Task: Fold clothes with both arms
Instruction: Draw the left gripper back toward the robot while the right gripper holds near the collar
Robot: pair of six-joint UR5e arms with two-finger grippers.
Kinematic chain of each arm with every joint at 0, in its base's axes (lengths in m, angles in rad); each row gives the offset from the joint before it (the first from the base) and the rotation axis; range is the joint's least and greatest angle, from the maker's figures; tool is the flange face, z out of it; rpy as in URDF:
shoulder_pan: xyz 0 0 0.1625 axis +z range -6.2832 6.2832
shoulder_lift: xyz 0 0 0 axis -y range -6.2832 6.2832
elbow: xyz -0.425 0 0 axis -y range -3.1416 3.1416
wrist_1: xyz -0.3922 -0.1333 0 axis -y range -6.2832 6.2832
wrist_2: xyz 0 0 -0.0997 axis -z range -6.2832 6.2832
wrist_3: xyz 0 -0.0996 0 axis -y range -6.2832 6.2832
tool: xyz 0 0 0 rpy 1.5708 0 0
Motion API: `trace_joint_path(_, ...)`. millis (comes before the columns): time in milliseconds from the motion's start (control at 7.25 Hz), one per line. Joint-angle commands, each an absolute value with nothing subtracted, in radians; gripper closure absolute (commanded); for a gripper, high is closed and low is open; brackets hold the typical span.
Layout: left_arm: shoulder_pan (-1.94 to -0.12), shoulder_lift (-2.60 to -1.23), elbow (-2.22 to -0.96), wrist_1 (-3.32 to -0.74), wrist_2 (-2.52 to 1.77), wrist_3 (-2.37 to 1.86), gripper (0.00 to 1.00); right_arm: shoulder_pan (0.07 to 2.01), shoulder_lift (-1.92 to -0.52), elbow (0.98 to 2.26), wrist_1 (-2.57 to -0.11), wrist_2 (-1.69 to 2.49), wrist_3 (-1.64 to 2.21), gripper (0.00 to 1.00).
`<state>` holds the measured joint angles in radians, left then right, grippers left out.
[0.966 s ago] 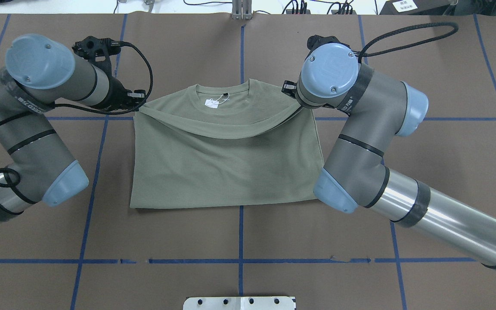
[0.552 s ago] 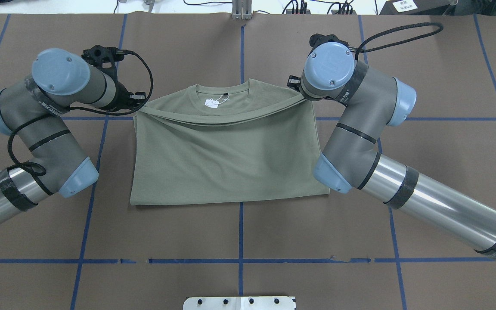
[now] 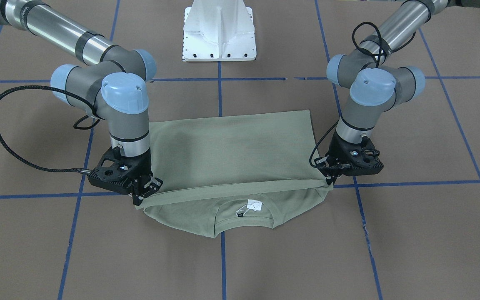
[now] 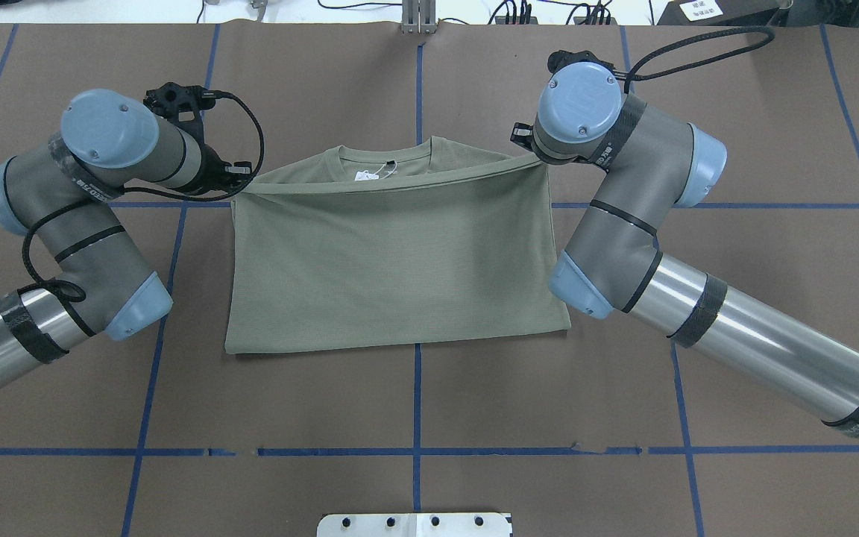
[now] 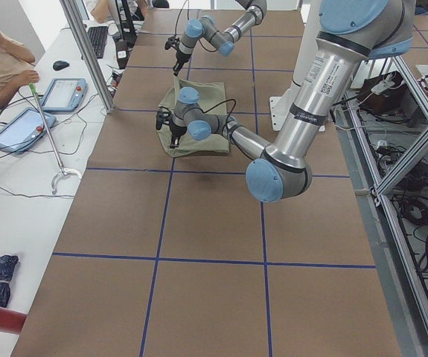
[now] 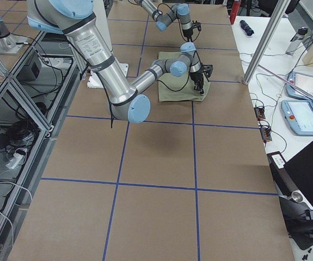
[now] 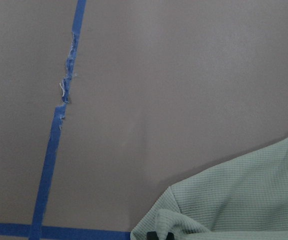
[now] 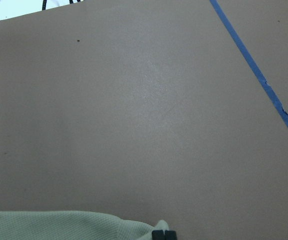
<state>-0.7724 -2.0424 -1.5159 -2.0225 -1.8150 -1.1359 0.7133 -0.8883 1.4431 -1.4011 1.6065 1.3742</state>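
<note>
Sage-green knit shirt [image 4: 392, 268] lies mid tabletop [image 4: 288, 403], on brown cover w/ blue tape grid [image 4: 416, 403]. Shirt is doubled over: fold line on robot side, upper layer covers most of lower one up to neck end. Free edge of upper layer runs taut and straight btwn the two grippers, just short of collar [image 3: 244, 228]. White tag [image 3: 254, 206] shows past that edge.

Left gripper [image 3: 331, 180]: wrist approx vertical, fingers closed narrow on left corner of upper layer. Cloth is bunched at the tips in left wrist view.

Right gripper [image 3: 142, 196]: same posture at opp. corner, pinched on the edge. Right wrist view shows two black fingertips [image 8: 164, 234] together, cloth just beside.

Overhead: edge slightly slanted, right end farther from robot than left. Both corners held low, near tabletop; touching it or not, can't tell.

White pedestal base [image 3: 219, 31] on robot side, apart from shirt. Person [image 5: 1, 56] seated at side bench in ext. left view.
</note>
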Motion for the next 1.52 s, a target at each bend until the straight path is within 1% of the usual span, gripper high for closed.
trace_joint_path(0,-0.776,-2.039,-1.560,-2.020,-1.827,-1.053,0.00,0.703,-0.874,1.427,-1.397,1.609,1.370,0.00)
trace_joint_path(276,-0.767,-1.938,-1.730,-2.019,-1.830,-1.022,0.00,0.719,-0.899,1.500,-1.397,1.702,1.236,0.00)
trace_joint_path(414,-0.753,-1.858,-1.818,-2.025,-1.830,-1.031,0.00,0.719,-0.917,1.531,-1.397,1.704,1.232,0.00)
trace_joint_path(552,-0.702,-1.776,-1.898,-2.026,-1.822,-1.064,0.00,0.718,-0.920,1.535,-1.397,1.703,1.232,0.00)
trace_joint_path(690,-0.628,-1.710,-1.914,-2.101,-1.795,-1.159,0.00,0.718,-0.920,1.536,-1.397,1.703,1.232,0.00)
trace_joint_path(828,-0.536,-1.644,-1.901,-2.238,-1.713,-1.248,0.03,0.718,-0.920,1.537,-1.396,1.703,1.233,0.00)
trace_joint_path(1104,-0.444,-1.640,-1.875,-2.281,-1.664,-1.380,0.27,0.716,-0.919,1.540,-1.396,1.703,1.233,0.00)
trace_joint_path(1242,-0.421,-1.644,-1.861,-2.284,-1.636,-1.406,0.35,0.716,-0.919,1.540,-1.396,1.701,1.233,0.00)
trace_joint_path(1380,-0.414,-1.655,-1.859,-2.284,-1.634,-1.420,0.39,0.716,-0.917,1.540,-1.396,1.701,1.233,0.00)
